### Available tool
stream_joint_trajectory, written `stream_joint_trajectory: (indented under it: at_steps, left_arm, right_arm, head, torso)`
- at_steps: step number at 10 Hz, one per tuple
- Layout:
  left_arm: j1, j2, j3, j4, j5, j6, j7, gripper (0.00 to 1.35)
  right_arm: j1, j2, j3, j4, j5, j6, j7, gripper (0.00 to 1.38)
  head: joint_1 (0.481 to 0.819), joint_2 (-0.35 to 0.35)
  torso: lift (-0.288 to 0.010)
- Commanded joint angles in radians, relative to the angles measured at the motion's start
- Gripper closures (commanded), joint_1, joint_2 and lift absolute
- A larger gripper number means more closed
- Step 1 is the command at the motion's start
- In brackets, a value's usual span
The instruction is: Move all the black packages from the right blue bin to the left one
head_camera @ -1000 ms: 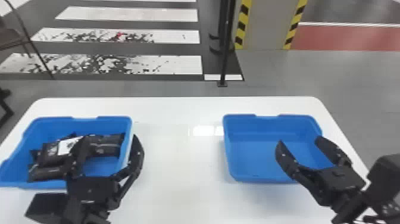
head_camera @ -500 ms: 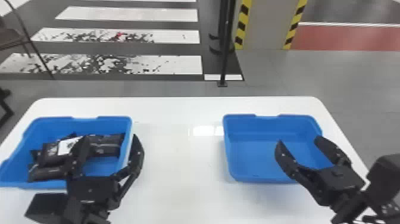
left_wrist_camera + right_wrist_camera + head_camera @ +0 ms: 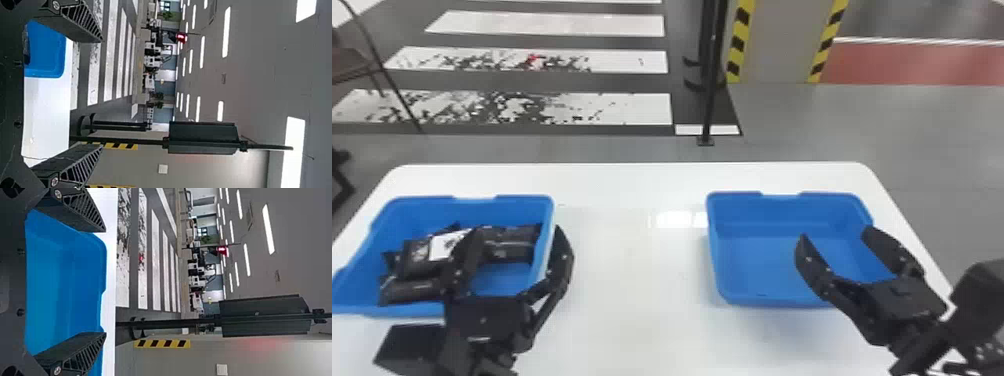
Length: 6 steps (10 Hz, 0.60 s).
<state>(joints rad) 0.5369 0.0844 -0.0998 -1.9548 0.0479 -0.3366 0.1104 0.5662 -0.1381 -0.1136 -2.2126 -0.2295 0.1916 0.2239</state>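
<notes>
Hanging with its fingers spread and nothing pinched, your left gripper (image 3: 517, 231) is at the 3 o'clock side of the left bin (image 3: 427, 205), one finger over the inside and the other beyond the wall. Your right gripper (image 3: 834, 233) is also spread and holds nothing, out toward the 4 o'clock side of the right blue bin (image 3: 739, 296).

From the left gripper, the black packages (image 3: 422, 260) lie in the left bin from about 9 to 12 o'clock, bunched together, one bearing a white label (image 3: 449, 245). With a finger in front of the pile, you can't fairly count them, though that finger touches none. Both bins sit on the white table (image 3: 632, 300), well apart, and a black pole (image 3: 710, 100) rises past its 12 o'clock edge.

You look to be at the end of the task: no package shows in the right blue bin, so the transfer seems done. The next move likely calls for drawing the left gripper back toward 6 o'clock, as it is already well above the wall and the packages. The right one should need only a retreat.
</notes>
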Motion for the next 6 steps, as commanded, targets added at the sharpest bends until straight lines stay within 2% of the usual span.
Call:
stream_joint_trajectory:
  at_steps: [1,6]
  left_arm:
    - [0.001,0.0,0.0,0.0,0.004,0.0,0.0,0.09]
    - [0.001,0.0,0.0,0.0,0.004,0.003,0.0,0.09]
  right_arm:
    - [0.001,0.0,0.0,0.0,0.0,-0.005,0.0,0.09]
    - [0.003,-0.002,-0.002,0.0,0.012,-0.037,0.0,0.09]
  head:
    - [0.695,-0.035]
    - [0.695,-0.036]
  torso:
    - [-0.154]
    - [-0.154]
